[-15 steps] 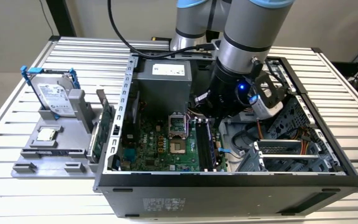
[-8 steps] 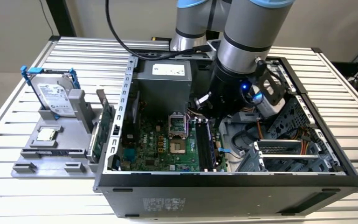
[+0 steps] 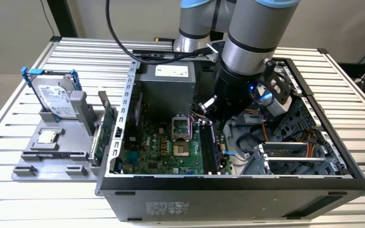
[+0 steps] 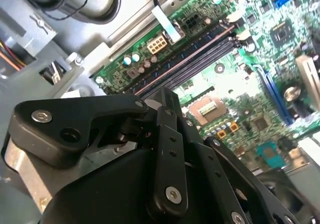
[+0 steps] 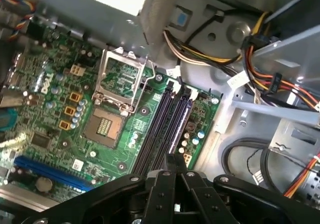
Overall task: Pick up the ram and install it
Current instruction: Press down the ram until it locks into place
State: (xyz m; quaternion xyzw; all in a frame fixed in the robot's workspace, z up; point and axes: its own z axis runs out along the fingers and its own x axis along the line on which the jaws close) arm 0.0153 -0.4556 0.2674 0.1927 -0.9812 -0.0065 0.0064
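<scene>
The likeliest trouble was a half-seated stick: if the black two-fingered gripper bore down off-centre or at a tilt, one end could ride up out of its latch, or the green motherboard could flex. The fingers were drawn together just above the black memory slots, with no board visible between them. The ram, a long, thin, bluish-dark circuit-board stick, appeared to stand on edge in the slot row towards the exterior view's right, inside the open grey computer case, directly below the gripper.
</scene>
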